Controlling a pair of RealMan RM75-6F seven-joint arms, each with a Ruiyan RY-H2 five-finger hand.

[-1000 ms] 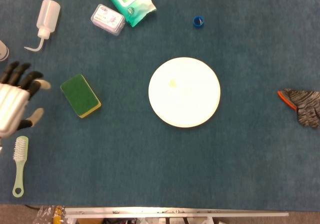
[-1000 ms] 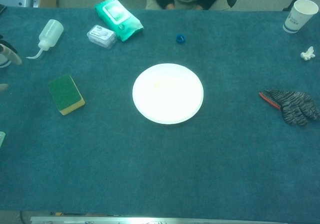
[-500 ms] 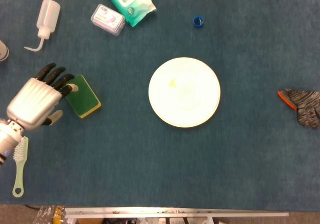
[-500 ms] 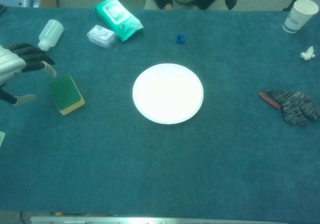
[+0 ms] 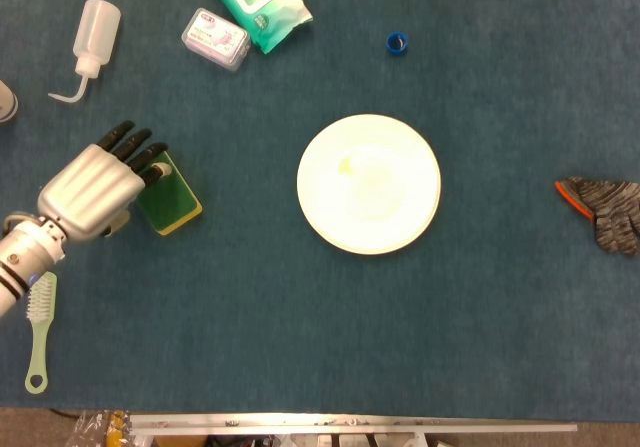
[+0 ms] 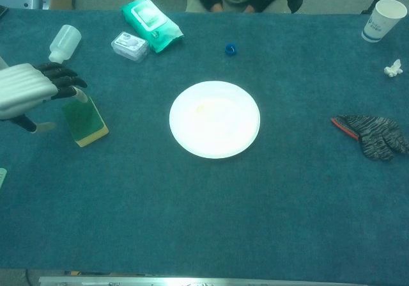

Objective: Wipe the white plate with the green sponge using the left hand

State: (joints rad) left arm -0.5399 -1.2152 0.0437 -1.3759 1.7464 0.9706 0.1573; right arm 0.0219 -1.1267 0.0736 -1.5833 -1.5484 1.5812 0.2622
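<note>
1. Over the left edge of the green sponge (image 5: 172,197) hung the left hand (image 5: 92,191), its dark fingers (image 6: 62,81) spread apart above the sponge's far end and closed on nothing; whether they touched it I could not tell.
2. On the blue cloth of the table (image 5: 300,337) the sponge lay flat, green face up with a yellow layer showing along its lower edge, well apart from the white plate (image 5: 369,184) off to its right.
3. Near the middle of the table sat the plate, with a small yellowish smear on its upper left part.
4. Along the far side lay a clear squeeze bottle (image 5: 90,40) with a bent nozzle, a small plastic box (image 5: 215,38) and, just beside the box, a green pack of wipes (image 5: 253,3).
5. Beyond the plate rested a small blue cap (image 5: 397,42).
6. At the right edge lay a grey striped glove (image 6: 372,135) with an orange trim.
7. Close to the left forearm, near the front of the table, lay a pale green brush (image 5: 38,329).
8. In the far right corner, seen from the chest view, stood a paper cup (image 6: 381,20) with a crumpled white scrap (image 6: 393,68) near it.
9. Of the right hand I saw nothing in either view.
</note>
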